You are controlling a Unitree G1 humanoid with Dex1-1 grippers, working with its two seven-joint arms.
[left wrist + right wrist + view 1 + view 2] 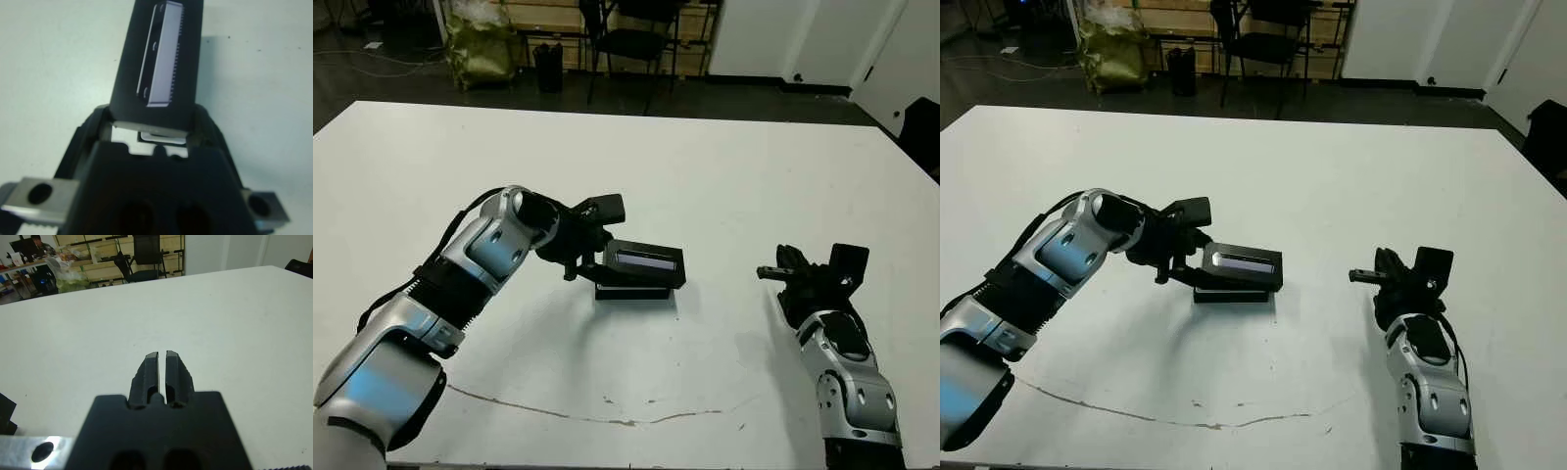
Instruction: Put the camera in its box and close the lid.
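The black lid (646,261), with its glossy grey strip facing up, hangs tilted over the black box (631,292) near the middle of the table. My left gripper (592,257) is shut on the lid's left end. In the left wrist view the lid (161,63) stretches away from the fingers, and a sliver of the box's white lining (161,138) shows beneath it. The camera is hidden. My right gripper (781,272) rests low at the right, well apart from the box, its fingers (152,369) shut on nothing.
A thin brown crack line (607,419) runs across the white table (705,166) near its front edge. Beyond the far edge stand a black chair (636,39), a yellow-green bag (481,39) and a dark bin (548,67). A person (36,241) sits far behind.
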